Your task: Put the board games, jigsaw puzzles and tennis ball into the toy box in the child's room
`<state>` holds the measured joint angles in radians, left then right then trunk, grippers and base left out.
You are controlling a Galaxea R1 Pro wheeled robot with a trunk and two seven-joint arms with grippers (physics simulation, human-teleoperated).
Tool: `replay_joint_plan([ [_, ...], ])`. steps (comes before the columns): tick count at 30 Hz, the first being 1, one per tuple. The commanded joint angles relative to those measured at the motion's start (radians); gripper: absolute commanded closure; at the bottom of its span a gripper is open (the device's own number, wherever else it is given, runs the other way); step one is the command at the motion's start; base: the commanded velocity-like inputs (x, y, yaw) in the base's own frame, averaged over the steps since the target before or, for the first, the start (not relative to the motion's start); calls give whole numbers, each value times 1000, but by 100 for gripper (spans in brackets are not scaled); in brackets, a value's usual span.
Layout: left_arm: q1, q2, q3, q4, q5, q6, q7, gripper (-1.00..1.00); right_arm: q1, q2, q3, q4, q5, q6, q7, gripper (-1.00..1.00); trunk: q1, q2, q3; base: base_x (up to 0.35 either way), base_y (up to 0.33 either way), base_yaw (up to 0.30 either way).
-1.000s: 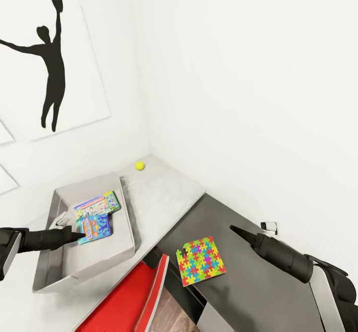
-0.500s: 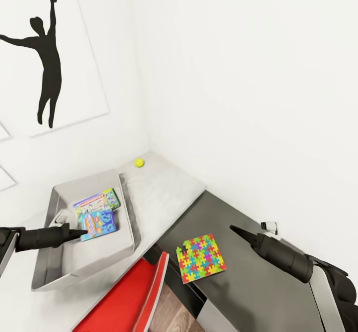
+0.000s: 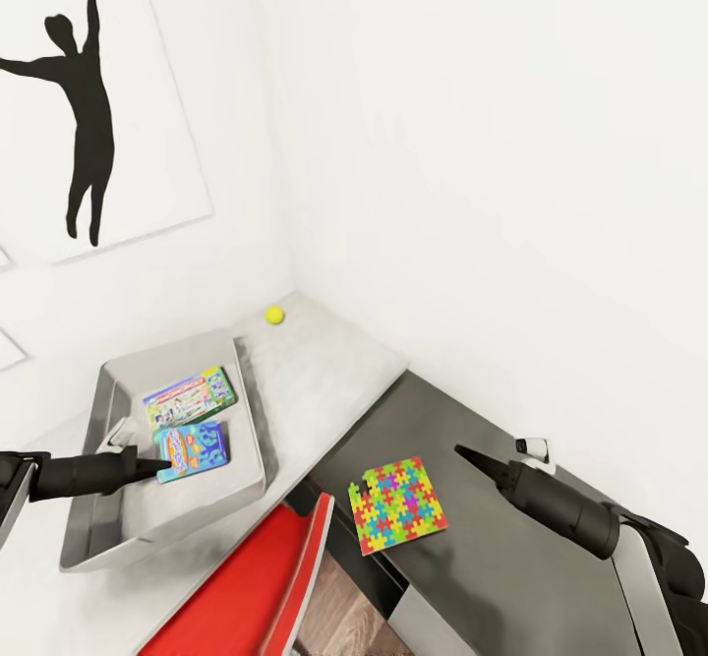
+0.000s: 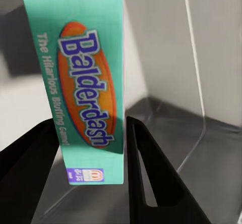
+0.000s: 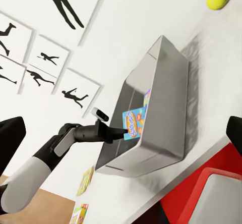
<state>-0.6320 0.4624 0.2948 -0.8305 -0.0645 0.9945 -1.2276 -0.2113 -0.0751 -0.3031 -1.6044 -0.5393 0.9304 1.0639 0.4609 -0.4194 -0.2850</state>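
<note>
A child's room in a home, in simulator render; plain white walls (image 3: 472, 145) carry white posters with black dancing silhouettes (image 3: 84, 105); a grey toy box (image 3: 251, 420) holds 2 colourful flat board games (image 3: 192, 398); a multicoloured square jigsaw puzzle (image 3: 396, 505) and a small yellow tennis ball (image 3: 274, 315) lie on tabletops.

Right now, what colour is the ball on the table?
Yellow-green tennis ball; clearest in the right wrist view.
</note>
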Motion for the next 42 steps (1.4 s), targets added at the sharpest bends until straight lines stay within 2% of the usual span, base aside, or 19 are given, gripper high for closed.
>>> replay_joint_plan([
  [1, 0, -1, 1, 0, -23, 1, -8, 100, -1, 0, -1, 0, -1, 5, 2, -100, 1, -2, -4, 0, 0, 0],
  [14, 0, -1, 1, 1, -24, 1, -10, 100, -2, 0, -1, 0, -1, 4, 2, -100, 1, -2, -24, 0, 0, 0],
  [23, 0, -1, 1, 1, -24, 0, -11, 100, -1, 0, -11, 0, -1, 4, 4, -100, 1, -2, -27, 0, 0, 0],
  [24, 0, -1, 1, 0, -23, 0, -11, -100, -1, 0, -12, 0, -1, 4, 4, -100, 1, -2, -27, 0, 0, 0],
  [42, 0, 1, 1, 0, -22, -1, -14, -100, 0, 0, -14, 0, -1, 4, 5, -100, 1, -2, -27, 0, 0, 0],
])
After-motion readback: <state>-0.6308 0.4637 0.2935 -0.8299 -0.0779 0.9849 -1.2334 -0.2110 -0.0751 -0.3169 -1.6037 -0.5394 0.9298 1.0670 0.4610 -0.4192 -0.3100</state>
